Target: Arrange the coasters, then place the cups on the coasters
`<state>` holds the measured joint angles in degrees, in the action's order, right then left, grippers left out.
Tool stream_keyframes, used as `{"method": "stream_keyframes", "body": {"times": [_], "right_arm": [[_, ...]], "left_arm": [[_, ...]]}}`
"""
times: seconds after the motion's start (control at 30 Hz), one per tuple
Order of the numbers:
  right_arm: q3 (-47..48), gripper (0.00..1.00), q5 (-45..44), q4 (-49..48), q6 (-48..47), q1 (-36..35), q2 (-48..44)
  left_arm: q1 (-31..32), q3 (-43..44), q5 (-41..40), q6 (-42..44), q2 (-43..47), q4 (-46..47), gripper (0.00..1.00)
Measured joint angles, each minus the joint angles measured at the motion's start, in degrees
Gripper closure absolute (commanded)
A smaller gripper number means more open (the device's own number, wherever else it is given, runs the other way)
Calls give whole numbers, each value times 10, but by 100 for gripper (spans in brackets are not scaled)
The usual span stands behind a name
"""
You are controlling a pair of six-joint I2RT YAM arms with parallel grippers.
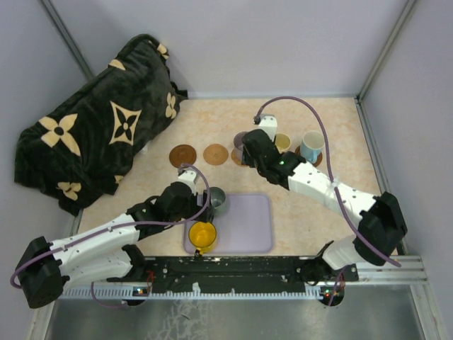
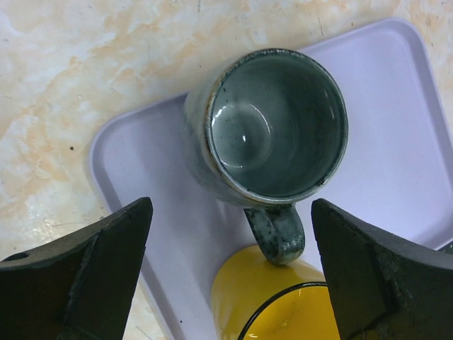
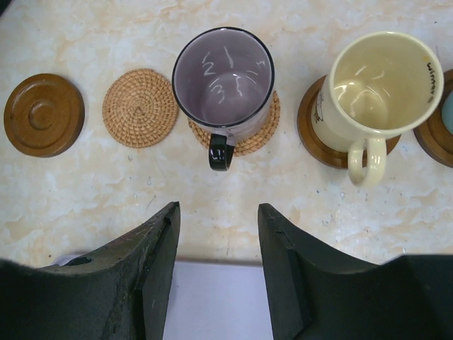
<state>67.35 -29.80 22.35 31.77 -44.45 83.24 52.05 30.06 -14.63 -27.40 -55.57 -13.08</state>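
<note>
Left gripper point(image 2: 230, 219) gapes wide, empty, over the grey-green cup point(image 2: 272, 124) on the tray point(image 2: 403, 142). The yellow cup point(image 2: 276, 312) at 6 o'clock crowds its handle, so a closing finger may knock it. Right gripper point(image 3: 218, 234) hangs parted, empty.

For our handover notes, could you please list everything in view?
coasters: five, brown and tan, far-side row; two bare, three under cups
cups: five; purple, cream, light blue on coasters; grey-green, yellow on tray
tray: one, lavender, near middle
blanket: one, black with tan flowers, far left
table: one, beige marbled, beneath everything
left claw: one, black, open above grey-green cup
right claw: one, black, open, empty, facing purple cup
</note>
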Motion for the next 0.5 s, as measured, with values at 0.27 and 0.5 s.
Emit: {"method": "stream_keyframes", "body": {"times": [0.27, 0.5], "right_arm": [[-60, 50, -17, 19, 9, -2, -94], [-86, 50, -27, 32, 17, -2, -131]], "left_arm": [[0, 0, 38, 1, 4, -2, 3], [0, 0, 56, 1, 2, 0, 9]]}}
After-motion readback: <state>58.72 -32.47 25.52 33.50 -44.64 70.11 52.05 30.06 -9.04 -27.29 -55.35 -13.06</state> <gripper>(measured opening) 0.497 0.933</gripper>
